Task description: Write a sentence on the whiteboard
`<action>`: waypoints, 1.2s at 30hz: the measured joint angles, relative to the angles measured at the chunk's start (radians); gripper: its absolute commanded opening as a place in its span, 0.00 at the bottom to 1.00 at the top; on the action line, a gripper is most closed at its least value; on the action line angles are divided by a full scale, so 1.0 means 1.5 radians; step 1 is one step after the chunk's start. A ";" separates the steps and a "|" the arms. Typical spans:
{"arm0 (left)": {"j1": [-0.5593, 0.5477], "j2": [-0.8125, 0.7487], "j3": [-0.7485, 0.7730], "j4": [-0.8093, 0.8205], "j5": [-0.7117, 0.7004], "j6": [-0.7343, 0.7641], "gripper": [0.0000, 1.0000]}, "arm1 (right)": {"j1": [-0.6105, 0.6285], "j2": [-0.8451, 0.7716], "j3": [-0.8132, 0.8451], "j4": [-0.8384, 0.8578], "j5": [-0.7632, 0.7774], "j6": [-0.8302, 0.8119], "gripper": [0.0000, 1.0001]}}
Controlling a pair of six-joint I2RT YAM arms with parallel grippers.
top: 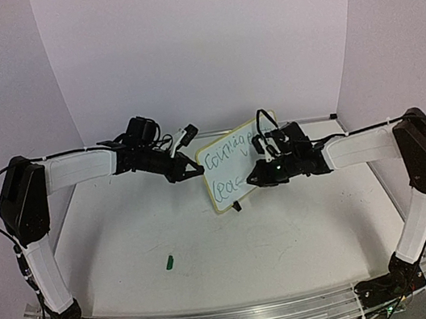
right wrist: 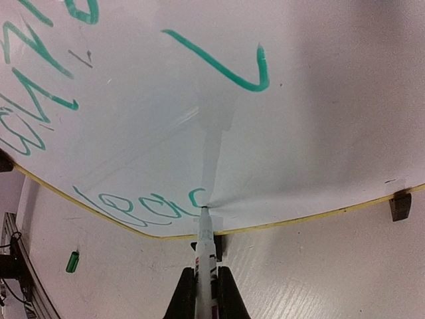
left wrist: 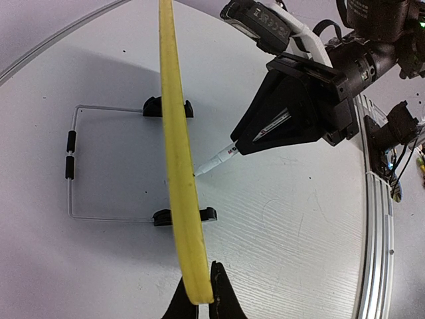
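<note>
The whiteboard stands tilted on its black feet at the table's middle. Green writing runs in two slanted lines; the lower line reads roughly "lea" plus a started letter. My left gripper is shut on the board's yellow rim, seen edge-on. My right gripper is shut on a white marker, whose tip touches the board face at the end of the lower line. The marker also shows in the left wrist view.
A small green marker cap lies on the table at front left; it also shows in the right wrist view. A wire stand props the board from behind. White walls enclose the table.
</note>
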 measured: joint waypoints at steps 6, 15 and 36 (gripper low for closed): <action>0.000 0.000 0.000 0.000 0.000 0.000 0.00 | 0.000 0.000 0.000 -0.008 0.017 0.000 0.00; 0.000 0.000 0.000 0.000 0.000 0.000 0.00 | 0.000 -0.002 0.015 -0.027 0.029 0.001 0.00; 0.000 0.000 0.000 0.000 0.000 0.000 0.00 | 0.000 -0.042 0.044 -0.024 0.040 0.002 0.00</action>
